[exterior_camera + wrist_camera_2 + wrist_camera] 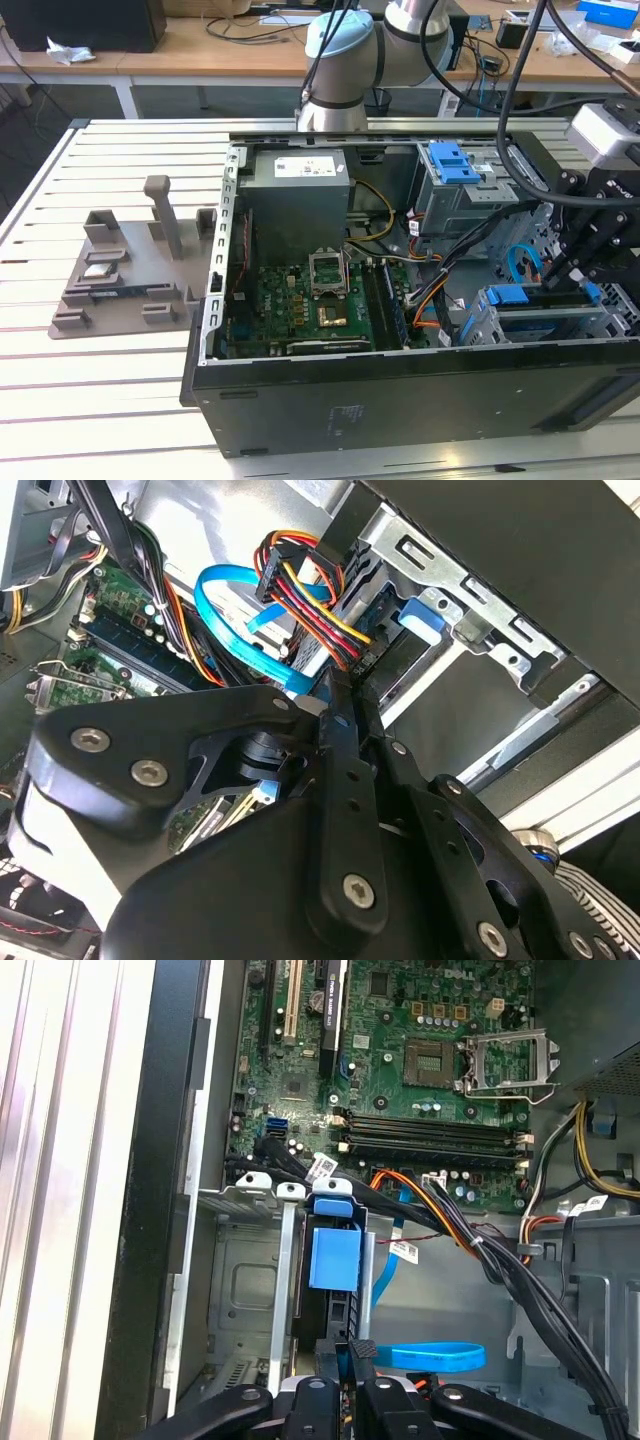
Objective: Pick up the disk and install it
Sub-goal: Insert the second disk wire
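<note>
Installation step: claw [352,1380] clamped together on the edge of the disk [334,1258], standing upright in its cage [240,1280]; seating calls for a straight push

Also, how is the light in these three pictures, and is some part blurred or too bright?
In the exterior view the light is even and the open computer case is sharp. In the second wrist view the gripper is near the lens, dark and a little soft, and the pale table slats are very bright. In the first wrist view the slats are washed out, while the motherboard is clear.
</note>
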Robot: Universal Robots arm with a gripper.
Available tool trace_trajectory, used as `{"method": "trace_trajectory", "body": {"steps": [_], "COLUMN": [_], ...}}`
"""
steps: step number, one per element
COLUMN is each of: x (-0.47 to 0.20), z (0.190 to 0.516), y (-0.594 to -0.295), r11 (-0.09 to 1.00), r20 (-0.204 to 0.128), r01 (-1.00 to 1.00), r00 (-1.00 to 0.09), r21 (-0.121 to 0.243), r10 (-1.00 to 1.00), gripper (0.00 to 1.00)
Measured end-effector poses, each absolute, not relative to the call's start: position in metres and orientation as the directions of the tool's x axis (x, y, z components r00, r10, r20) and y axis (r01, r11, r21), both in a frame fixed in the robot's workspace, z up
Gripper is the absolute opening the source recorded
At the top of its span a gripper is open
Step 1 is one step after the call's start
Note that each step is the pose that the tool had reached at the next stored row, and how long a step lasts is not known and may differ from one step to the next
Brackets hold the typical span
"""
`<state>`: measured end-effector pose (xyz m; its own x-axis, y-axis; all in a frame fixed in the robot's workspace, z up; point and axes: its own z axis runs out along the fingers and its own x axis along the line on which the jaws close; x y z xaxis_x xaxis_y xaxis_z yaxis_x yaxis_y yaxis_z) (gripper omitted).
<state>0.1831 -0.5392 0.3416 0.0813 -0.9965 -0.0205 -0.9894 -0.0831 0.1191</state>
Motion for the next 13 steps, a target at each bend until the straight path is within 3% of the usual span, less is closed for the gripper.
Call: {"method": "trace_trajectory", "body": {"steps": [13], "x": [0.1831], "z": [0.3421], "y": [-0.5392], "r11": [-0.083], "r20": [-0.022], "r01": [-0.989], "r00": [0.081], "r21": [0.119], "r10": [-0.996], "gripper": [0.16]}}
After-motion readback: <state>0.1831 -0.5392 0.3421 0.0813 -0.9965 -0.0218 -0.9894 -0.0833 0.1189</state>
